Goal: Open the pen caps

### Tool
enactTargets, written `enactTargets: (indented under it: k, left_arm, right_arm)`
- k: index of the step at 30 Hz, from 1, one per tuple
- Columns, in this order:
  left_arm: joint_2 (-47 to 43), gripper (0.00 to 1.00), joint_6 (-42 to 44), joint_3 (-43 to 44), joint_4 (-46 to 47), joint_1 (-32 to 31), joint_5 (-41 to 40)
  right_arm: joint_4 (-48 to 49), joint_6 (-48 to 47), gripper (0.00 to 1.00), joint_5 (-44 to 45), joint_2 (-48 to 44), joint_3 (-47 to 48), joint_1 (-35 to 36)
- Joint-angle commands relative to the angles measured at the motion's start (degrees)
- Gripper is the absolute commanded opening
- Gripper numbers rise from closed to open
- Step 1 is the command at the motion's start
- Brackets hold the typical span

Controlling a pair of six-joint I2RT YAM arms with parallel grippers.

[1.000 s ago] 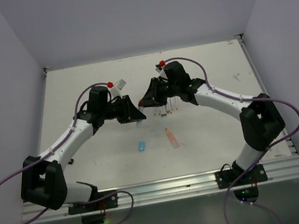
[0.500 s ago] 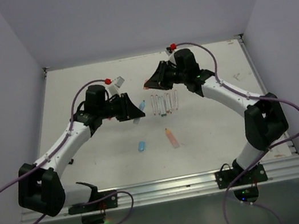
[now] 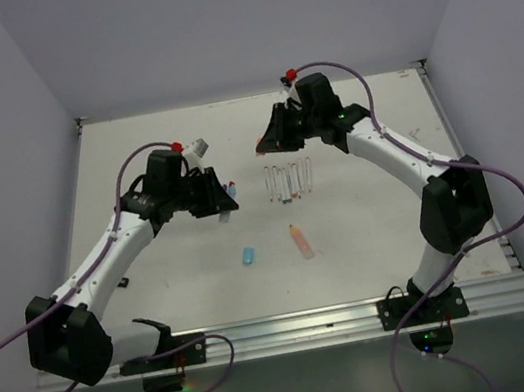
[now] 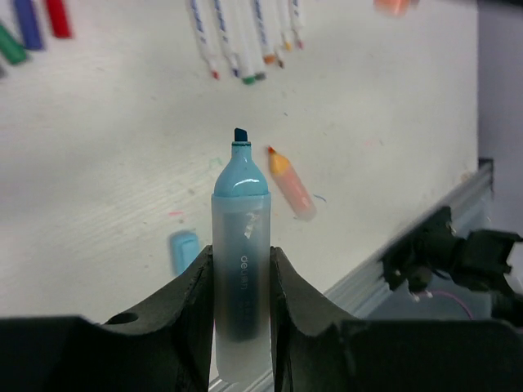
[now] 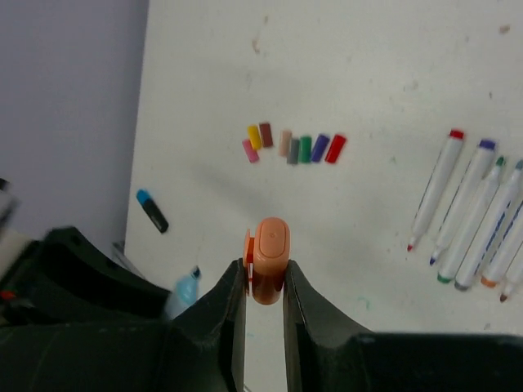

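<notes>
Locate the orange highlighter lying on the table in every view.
Top external: the orange highlighter lies just below centre, nearer the arm bases than the pen row is.
Left wrist: right of centre, below the pen row at the top edge.
Right wrist: not in it.
Shared landmark: the pen row, which also shows at the right side of the right wrist view.

You have the pen caps (image 5: 294,148) in a row left of the row of pens (image 3: 290,180). Toward the near edge of the table (image 3: 198,291), a loose cap (image 3: 248,255) lies left of an uncapped highlighter (image 3: 299,240).
</notes>
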Motion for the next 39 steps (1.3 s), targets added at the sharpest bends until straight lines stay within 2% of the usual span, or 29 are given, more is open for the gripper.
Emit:
enactTargets:
  k: [1, 4, 7, 13, 21, 25, 39]
  left_arm:
    - [-0.9, 0.0, 3.6, 7.4, -11.5, 1.1, -18.8]
    - [-1.9, 0.0, 3.5, 7.9, -13.2, 1.9, -22.6]
    - [-2.8, 0.0, 2.0, 7.8, -13.3, 2.3, -24.2]
    - [-2.7, 0.0, 0.8, 7.6, -12.8, 2.3, -22.2]
    - [-5.2, 0.0, -0.3, 5.8, -13.4, 2.3, -20.9]
    - [-6.8, 0.0, -0.6, 5.2, -14.7, 2.3, -21.0]
    - [-7.6, 0.0, -1.1, 3.4, -14.6, 2.3, -20.2]
  right_arm:
    - [-15.8, -6.5, 0.0, -0.9, 1.0, 0.6, 4.3]
    - [-16.5, -5.0, 0.0, -1.3, 0.0, -4.4, 7.9]
    - [-12.0, -2.1, 0.0, -3.4, -1.9, -11.0, 10.1]
    - [-3.7, 0.9, 0.0, -5.0, -0.8, -18.0, 12.6]
    - [3.3, 3.7, 0.0, -5.2, 5.8, -19.6, 13.8]
    - [3.7, 4.7, 0.0, -4.1, 7.6, -19.5, 14.9]
    - [7.1, 6.8, 0.0, -3.4, 9.4, -22.6, 18.5]
